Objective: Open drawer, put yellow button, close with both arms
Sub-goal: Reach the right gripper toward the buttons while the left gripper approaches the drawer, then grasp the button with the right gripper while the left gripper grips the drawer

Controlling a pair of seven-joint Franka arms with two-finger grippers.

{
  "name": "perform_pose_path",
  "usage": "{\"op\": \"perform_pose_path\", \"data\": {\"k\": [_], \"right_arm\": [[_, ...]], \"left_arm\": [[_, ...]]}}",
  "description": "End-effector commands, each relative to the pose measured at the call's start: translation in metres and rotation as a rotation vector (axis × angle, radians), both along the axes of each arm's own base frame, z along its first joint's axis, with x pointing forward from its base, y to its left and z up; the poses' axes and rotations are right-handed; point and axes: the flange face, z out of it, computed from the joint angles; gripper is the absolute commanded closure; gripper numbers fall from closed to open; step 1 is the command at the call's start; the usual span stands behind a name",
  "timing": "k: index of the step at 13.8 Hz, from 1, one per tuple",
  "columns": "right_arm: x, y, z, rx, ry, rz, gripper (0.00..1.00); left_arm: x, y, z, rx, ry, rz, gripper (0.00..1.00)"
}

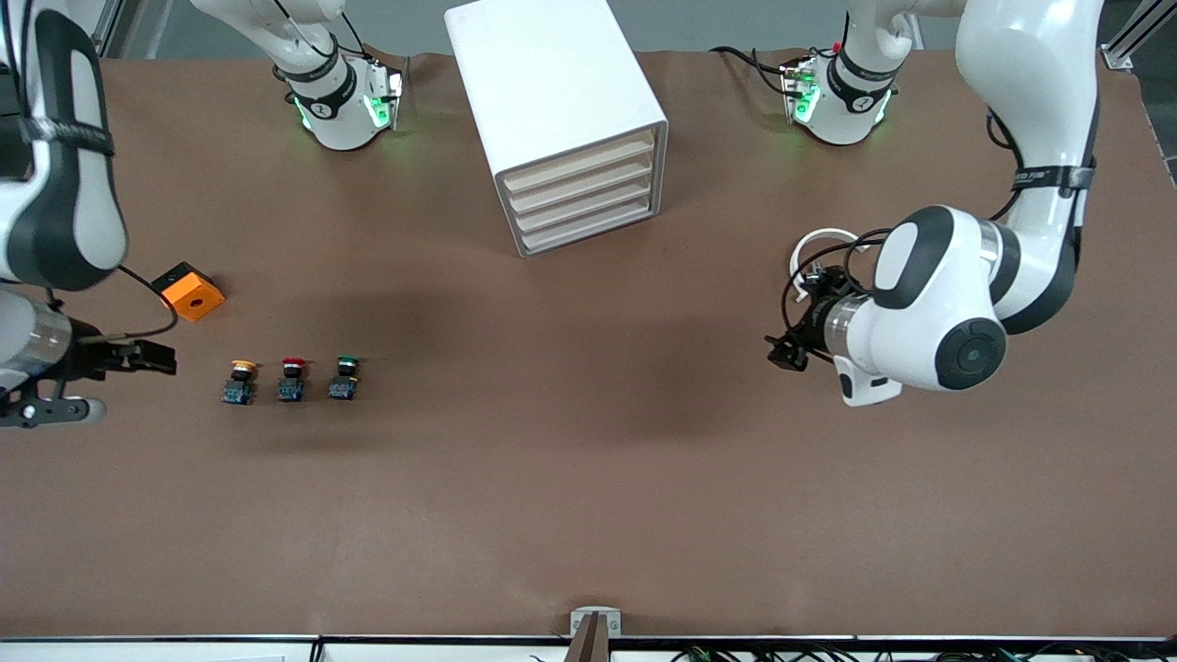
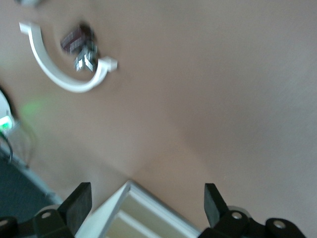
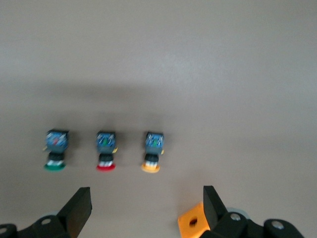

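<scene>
Nothing of the task had been carried out: the drawer [image 1: 581, 158], topmost of four in the white cabinet [image 1: 552, 83], sat flush and shut. The yellow button [image 1: 241, 381] stood on the brown surface [image 1: 588, 478] toward the right arm's end, at the end of a row with the red button [image 1: 292, 378] beside it and the green button [image 1: 345, 376] after that; an orange block [image 1: 191, 291] with a hole lay farther from the front camera than the row.

The left end effector [image 1: 787, 353] hung over bare surface toward the left arm's end, its fingers [image 2: 79, 204] spread wide and empty, with a cabinet corner showing between them in the left wrist view. The right end effector [image 1: 138, 357] hovered high above the surface, toward the yellow button's end of the row, jaws also wide and holding nothing.

The step in hand appeared to be the approach before opening. Next, the left end effector would probably need to reach the top drawer's front edge and draw it out, keeping clear of the three below.
</scene>
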Motion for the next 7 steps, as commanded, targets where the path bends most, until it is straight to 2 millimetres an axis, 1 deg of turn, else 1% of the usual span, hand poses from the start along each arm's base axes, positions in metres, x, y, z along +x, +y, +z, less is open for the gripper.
{"op": "perform_pose_path", "data": {"k": [1,2,3,5,6,7], "right_arm": [[-0.020,-0.009,-0.044,-0.011,-0.036,0.026,0.00],[-0.020,-0.009,-0.062,-0.008,-0.022,0.027,0.00],[-0.019,-0.009,-0.078,-0.005,-0.006,0.028,0.00],[-0.015,-0.013,-0.113,-0.002,-0.003,0.027,0.00],[-0.016,-0.017,-0.126,0.002,0.011,0.021,0.00],[-0.017,-0.018,-0.135,0.004,0.023,0.018,0.00]], "left_arm": [[-0.015,-0.043,-0.007,0.042,0.087,0.081,0.00],[-0.020,-0.055,-0.013,0.056,0.138,0.144,0.00],[-0.027,-0.072,-0.015,0.049,0.184,0.194,0.00],[-0.041,-0.095,-0.022,0.069,0.275,0.247,0.00],[-0.049,-0.110,-0.023,0.072,0.319,0.276,0.00],[-0.057,-0.125,-0.028,0.083,0.367,0.307,0.00]]}}
